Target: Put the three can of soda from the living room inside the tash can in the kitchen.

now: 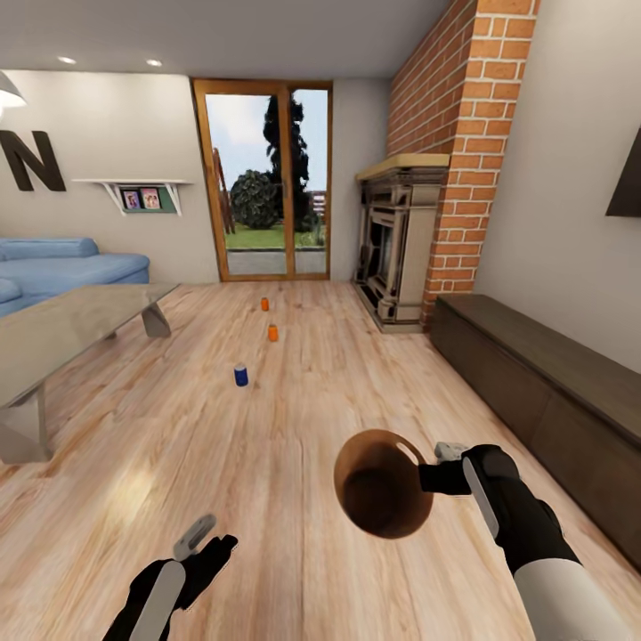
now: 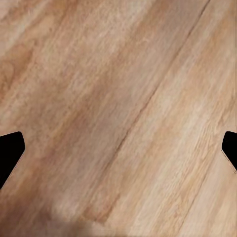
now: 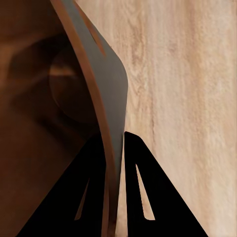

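A: We are standing in the living room (image 1: 294, 418), with the blue sofa (image 1: 62, 267) and glass table (image 1: 62, 329) off beyond our left pincer (image 1: 206, 534) and the brick fireplace (image 1: 418, 240) ahead of our right pincer (image 1: 438, 465).

B: And the tash can (image 1: 385, 485)?

A: We hold it off the floor in the right pincer. In the right wrist view the two fingers (image 3: 143, 192) are clamped together on its rim wall (image 3: 106, 98), one inside, one outside. Its tan inside looks empty.

B: The left pincer?

A: Its fingertips (image 2: 10, 153) sit far apart over bare planks, holding nothing.

B: So where are the cans?

A: All three stand on the floor well ahead of both pincers: the dark blue can (image 1: 240, 375) nearest, then an orange can (image 1: 272, 333), then the farther orange can (image 1: 264, 304).

B: We judge we are in the approach, none collected yet.

A: Next we would roll forward to the blue one, lower the open left pincer around it, and keep the bin level alongside.
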Controlling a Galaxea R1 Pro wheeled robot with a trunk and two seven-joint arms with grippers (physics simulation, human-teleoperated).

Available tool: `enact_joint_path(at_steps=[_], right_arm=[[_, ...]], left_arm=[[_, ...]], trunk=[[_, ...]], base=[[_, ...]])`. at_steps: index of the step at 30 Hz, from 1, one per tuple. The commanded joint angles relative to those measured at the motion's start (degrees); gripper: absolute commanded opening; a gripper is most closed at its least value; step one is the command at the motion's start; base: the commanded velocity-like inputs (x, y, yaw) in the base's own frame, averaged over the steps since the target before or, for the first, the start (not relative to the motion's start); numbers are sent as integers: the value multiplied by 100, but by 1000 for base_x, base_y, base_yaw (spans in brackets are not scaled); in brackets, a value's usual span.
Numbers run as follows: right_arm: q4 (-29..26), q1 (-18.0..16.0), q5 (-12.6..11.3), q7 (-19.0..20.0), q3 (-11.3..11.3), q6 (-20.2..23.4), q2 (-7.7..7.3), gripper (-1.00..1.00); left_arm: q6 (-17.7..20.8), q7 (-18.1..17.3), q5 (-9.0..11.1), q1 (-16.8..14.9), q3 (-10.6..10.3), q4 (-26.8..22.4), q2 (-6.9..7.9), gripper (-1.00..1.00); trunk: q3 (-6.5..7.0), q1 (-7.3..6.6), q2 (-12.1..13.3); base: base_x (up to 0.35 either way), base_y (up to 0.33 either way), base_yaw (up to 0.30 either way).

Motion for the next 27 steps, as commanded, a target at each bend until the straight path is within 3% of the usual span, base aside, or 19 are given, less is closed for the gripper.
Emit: enact_joint_path(at_steps=[1,5,11,27], right_arm=[[17,-9,-161,41,-14,13,-1,-100],[359,-118,-166,40,-60,13,-9,-100],[1572,-681,-178,27,-85,13,-64,-100],[1850,-775,-194,41,-87,13,-124,-100]], left_arm=[[0,0,0,0,0,0,0,100],[0,1,-1,0,0,0,0,100],[0,1,-1,0,0,4,-1,100],[0,1,-1,0,0,8,-1,100]], trunk=[[1,-1,0],[1,-1,0],[1,-1,0],[1,-1,0]], base=[[319,138,0],[319,136,0],[319,133,0],[320,126,0]])
